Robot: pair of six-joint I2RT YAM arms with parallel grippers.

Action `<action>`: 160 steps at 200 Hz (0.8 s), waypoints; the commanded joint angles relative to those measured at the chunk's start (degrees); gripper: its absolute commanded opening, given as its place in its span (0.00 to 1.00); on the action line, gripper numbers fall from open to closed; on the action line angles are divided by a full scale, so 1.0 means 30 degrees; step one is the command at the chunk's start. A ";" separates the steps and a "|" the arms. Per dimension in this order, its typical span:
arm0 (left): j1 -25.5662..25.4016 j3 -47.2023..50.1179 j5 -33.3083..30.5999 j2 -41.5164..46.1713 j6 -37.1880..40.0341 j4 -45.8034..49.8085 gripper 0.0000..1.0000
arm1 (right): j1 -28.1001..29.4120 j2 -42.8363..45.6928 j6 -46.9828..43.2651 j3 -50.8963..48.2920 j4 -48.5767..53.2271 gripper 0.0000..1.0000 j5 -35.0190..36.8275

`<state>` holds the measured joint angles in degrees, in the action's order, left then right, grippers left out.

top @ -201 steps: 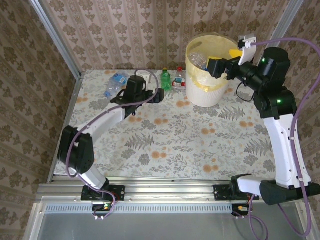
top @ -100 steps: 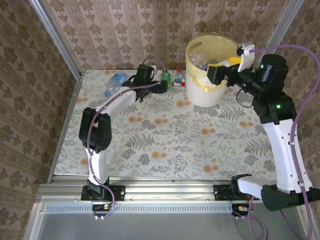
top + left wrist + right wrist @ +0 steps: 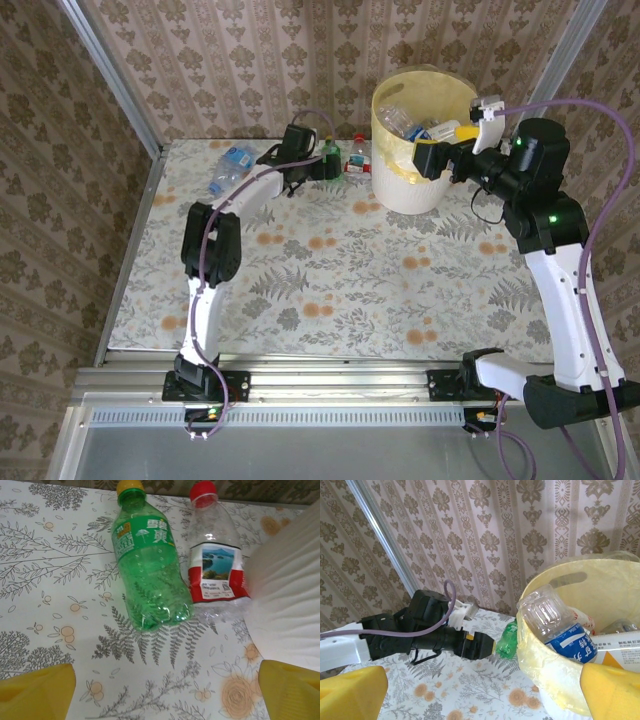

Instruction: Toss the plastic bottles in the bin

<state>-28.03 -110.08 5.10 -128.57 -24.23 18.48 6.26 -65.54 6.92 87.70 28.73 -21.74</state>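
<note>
Since the green bottle appears to lie nearest the left gripper, cap toward the far edge of the table, it is judged to be the next pick. The red-capped bottle is seen just beside it, possibly touching, with the white wall of the bin right next to that. Blue-labelled bottles are left near the far-left corner; more bottles are already seen inside the bin.

The left fingers are spread wide, nothing held, short of the green bottle's base. The right gripper is held over the bin's lined rim, also wide and empty.

Advice: the green body should be straddled mid-label, across its width. The inner finger should be slid into the slim gap so the red-capped bottle is not shoved against the bin. Thin plastic is likely crushed or squirted out, so a soft close is advised. The right arm should be cleared off the rim before the drop.
</note>
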 commanded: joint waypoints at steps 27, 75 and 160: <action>0.0226 -0.2500 0.0079 -0.1940 -0.0800 0.0259 0.94 | 0.0022 0.0718 0.0560 -0.0527 0.0120 1.00 -0.0533; 0.0233 -0.5340 -0.0015 -0.4294 -0.0911 0.1266 0.93 | 0.0022 0.0986 0.0507 -0.0908 0.0208 1.00 -0.0462; 0.0181 -0.7803 -0.0067 -0.6845 -0.1463 0.1409 0.90 | 0.0022 0.1075 0.0477 -0.1385 -0.0069 1.00 -0.0512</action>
<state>-27.66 -131.00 5.10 -146.98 -27.27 22.59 6.26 -63.26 7.75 84.79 28.95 -21.93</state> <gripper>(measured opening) 0.912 0.999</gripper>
